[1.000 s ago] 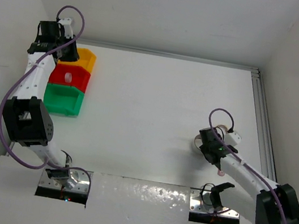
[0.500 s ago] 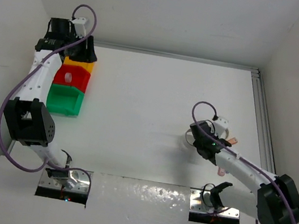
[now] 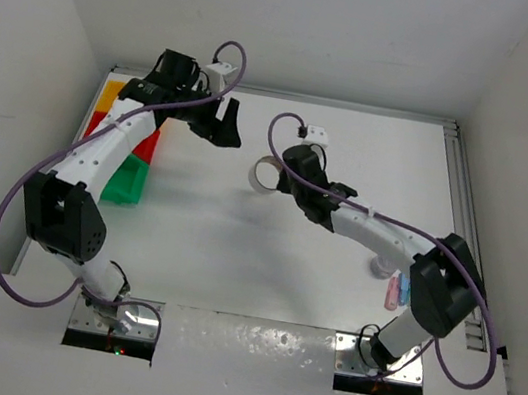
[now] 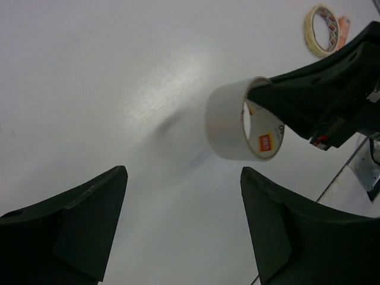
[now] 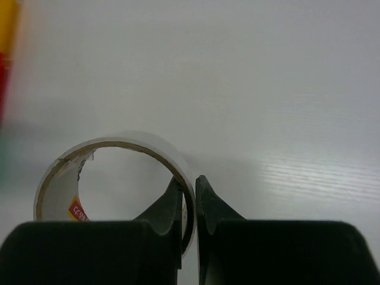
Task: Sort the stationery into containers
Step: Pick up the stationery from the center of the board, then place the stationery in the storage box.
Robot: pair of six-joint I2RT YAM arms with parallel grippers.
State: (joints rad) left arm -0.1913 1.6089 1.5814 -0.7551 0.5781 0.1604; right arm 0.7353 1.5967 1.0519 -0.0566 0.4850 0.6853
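Well apart from green bin, pinches white tape roll by its wall in right gripper, aloft; holds left gripper wide open, empty, nearer that bin. Risks roll slipping from so thin a pinch, or knocking left fingers.

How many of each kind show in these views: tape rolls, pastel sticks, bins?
Tape rolls: 2, the white roll in the right hand and the beige roll.
Pastel sticks: 3 showing, a pink stick, a blue stick and an orange stick.
Bins: 3, yellow bin, red bin, green bin.
Total: 8.
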